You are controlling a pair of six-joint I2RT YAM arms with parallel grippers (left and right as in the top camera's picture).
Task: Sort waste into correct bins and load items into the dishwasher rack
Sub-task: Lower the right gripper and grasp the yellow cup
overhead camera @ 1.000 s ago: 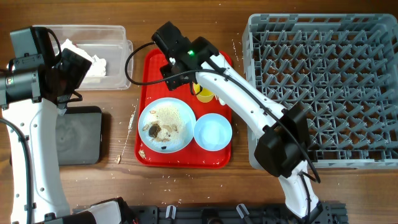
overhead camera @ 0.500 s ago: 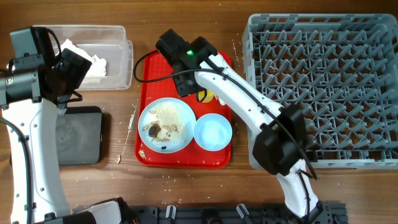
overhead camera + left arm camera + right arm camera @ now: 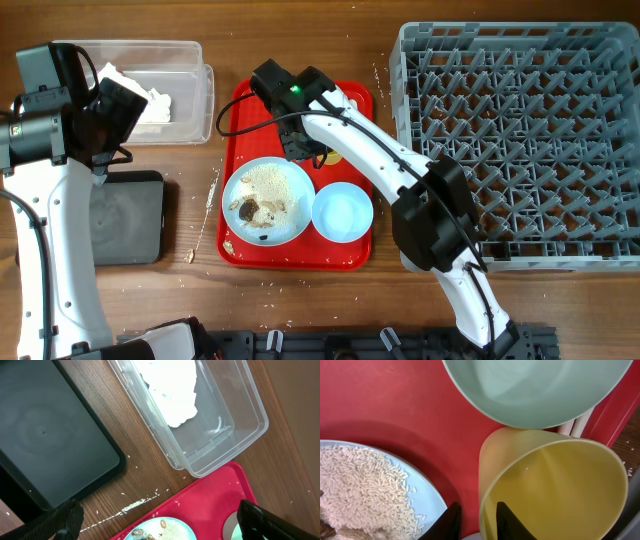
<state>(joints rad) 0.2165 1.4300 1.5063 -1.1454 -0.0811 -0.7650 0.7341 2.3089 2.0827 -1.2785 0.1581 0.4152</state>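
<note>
The right gripper (image 3: pixel 479 519) is apart, one finger inside the cup (image 3: pixel 555 485), one outside. The cup stands on the red tray (image 3: pixel 385 405), near the bench's middle. Squeeze its wall softly, then lift straight up, clear of the bowl (image 3: pixel 535 390).

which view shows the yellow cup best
Right wrist: the yellow cup fills much of the frame, the right gripper straddling its rim. Overhead, the right arm covers nearly all of it; the left wrist view misses it.
</note>
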